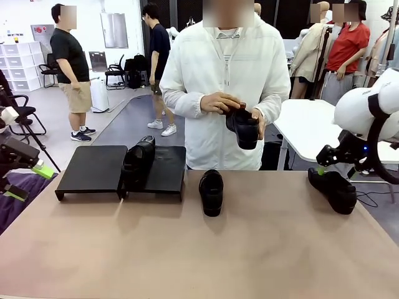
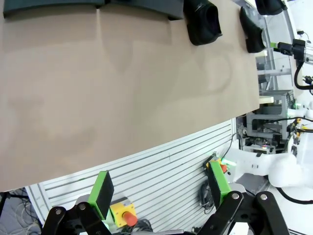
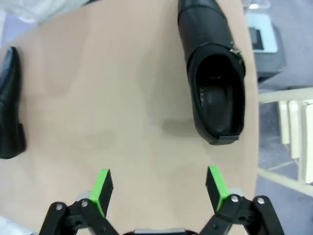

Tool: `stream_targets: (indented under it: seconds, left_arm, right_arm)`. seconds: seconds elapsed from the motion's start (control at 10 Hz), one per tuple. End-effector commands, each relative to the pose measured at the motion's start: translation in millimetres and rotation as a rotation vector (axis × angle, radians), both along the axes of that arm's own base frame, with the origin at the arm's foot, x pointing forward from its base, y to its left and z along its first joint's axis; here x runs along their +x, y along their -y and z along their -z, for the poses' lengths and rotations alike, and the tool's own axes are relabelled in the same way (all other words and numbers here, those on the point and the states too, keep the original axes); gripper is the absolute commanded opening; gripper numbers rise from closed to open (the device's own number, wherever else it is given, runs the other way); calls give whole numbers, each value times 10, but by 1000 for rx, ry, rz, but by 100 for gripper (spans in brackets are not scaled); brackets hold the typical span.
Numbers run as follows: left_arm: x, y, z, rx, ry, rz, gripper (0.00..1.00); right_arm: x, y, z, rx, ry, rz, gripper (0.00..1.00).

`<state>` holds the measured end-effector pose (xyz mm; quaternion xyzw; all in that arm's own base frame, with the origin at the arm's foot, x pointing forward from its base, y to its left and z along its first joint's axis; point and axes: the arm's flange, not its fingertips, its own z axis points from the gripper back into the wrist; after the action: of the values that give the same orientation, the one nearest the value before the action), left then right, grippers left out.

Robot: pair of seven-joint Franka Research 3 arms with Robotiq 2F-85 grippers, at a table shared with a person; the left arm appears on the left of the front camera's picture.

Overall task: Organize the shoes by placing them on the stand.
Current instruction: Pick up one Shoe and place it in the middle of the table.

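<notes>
Hovering with right hand (image 3: 159, 182) spread wide near shoe (image 3: 203, 34) on counter (image 3: 122, 122); left hand (image 2: 160, 186) likewise released. Probably light, stiff, glossy-slick; best pinched at heel rim.

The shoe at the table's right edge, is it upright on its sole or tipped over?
Upright. The shoe rests on its sole, and the right wrist view looks straight down into its open top.
</notes>
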<state>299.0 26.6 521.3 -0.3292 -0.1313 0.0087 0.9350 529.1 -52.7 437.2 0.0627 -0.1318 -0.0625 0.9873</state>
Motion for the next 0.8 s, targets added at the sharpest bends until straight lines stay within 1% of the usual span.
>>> stream_targets:
  seconds: [0.0,0.1,0.2,0.3,0.4,0.5,0.6,0.7]
  left_arm:
    - [-3,-36,-3,-4,2,13,100]
    - [-3,-36,-3,-4,2,13,100]
    - [-3,-36,-3,-4,2,13,100]
    - [-3,-36,-3,-4,2,13,100]
    - [-3,-36,-3,-4,2,13,100]
    - [-3,-36,-3,-4,2,13,100]
    - [-3,-36,-3,-4,2,13,100]
    - [-3,-36,-3,-4,2,13,100]
  right_arm:
    - [-97,-137,-90,3,58,-33,100]
    - [0,0,0,0,0,0,100]
    - [140,20,-14,-1,-40,-82,100]
    - [372,95,7,1,-83,-105,100]
    - [557,148,21,-1,-109,-130,100]
    - [813,190,124,-20,-134,-109,100]
    - [982,221,248,-46,-163,-78,100]
    - [1089,260,329,-15,-159,-74,100]
